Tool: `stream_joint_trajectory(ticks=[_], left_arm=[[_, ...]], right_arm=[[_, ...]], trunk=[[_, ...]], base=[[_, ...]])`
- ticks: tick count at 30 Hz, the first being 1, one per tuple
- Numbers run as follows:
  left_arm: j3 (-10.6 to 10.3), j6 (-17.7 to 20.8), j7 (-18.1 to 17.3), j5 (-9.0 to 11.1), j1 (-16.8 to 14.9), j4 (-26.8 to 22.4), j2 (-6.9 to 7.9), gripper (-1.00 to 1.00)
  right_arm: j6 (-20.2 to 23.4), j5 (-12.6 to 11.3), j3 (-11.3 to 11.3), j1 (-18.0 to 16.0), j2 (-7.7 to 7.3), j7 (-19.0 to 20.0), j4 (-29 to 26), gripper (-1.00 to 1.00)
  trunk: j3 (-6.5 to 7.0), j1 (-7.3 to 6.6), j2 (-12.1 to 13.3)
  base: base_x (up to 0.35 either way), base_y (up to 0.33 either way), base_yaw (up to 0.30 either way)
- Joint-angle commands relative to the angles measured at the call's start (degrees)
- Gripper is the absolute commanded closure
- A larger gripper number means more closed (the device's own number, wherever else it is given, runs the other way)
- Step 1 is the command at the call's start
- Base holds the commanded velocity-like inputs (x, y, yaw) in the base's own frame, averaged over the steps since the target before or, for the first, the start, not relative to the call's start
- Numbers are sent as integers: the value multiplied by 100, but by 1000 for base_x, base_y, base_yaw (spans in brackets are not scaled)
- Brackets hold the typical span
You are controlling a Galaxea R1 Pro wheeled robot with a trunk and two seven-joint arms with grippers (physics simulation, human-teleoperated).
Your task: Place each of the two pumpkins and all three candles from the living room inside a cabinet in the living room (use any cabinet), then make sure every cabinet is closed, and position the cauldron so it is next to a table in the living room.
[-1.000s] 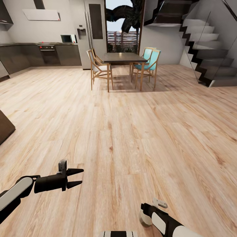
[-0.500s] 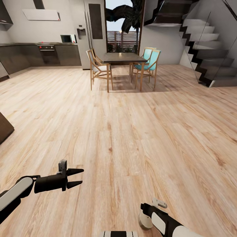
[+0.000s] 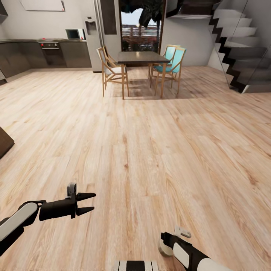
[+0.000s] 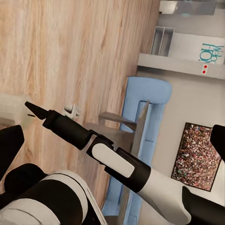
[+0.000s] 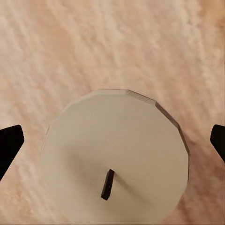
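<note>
Bending our trunk forward over the pale wood floor (image 3: 158, 150) of the open-plan room, we carry one beige candle (image 5: 115, 159) low at our right side, its dark wick up, sitting between the tips of our right gripper (image 5: 112, 140), though we cannot tell whether the fingers press it. Our left gripper (image 3: 87, 203) hangs empty over the boards with its two pointed fingers parted. Well ahead stand a dark dining table (image 3: 141, 58), wooden and turquoise chairs (image 3: 171, 66) and a staircase (image 3: 241, 49).

A beige candle (image 5: 115, 159) with a short dark wick, upright, seen from above
</note>
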Motion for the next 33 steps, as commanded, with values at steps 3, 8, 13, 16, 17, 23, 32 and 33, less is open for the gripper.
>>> stream_joint_trajectory(ticks=[3,8,13,16,17,23,32,33], left_arm=[[-15,0,-50,-21,-7,3,5,-100],[-15,0,-50,-22,-10,-2,6,-100],[-15,0,-50,-21,-10,-7,9,-100],[-15,0,-50,-22,-8,-6,10,-100],[-15,0,-50,-21,-8,-6,10,-100],[-15,0,-50,-20,-10,-6,12,-100],[-15,0,-50,-22,-7,-6,11,-100],[-15,0,-50,-21,-7,-6,12,-100]], right_arm=[[14,-38,49,-2,-1,-41,-10,-100],[14,-38,49,-2,-1,-42,-10,-100],[14,-38,49,-2,-1,-42,-10,-100],[14,-38,49,-2,-1,-42,-10,-100],[14,-38,49,-2,-1,-42,-10,-100],[14,-38,49,-2,-1,-42,-10,-100],[14,-38,49,-2,-1,-42,-10,-100],[14,-38,49,-2,-1,-41,-10,-100]], trunk=[[-71,6,-6],[-182,19,-13],[-271,29,-18],[-271,29,-18],[-271,29,-18],[-271,29,-18],[-271,29,-18],[-271,29,-18]], base=[[0,0,0],[0,0,0],[0,0,0],[0,0,0],[0,0,0],[0,0,0],[0,0,0],[0,0,0]])
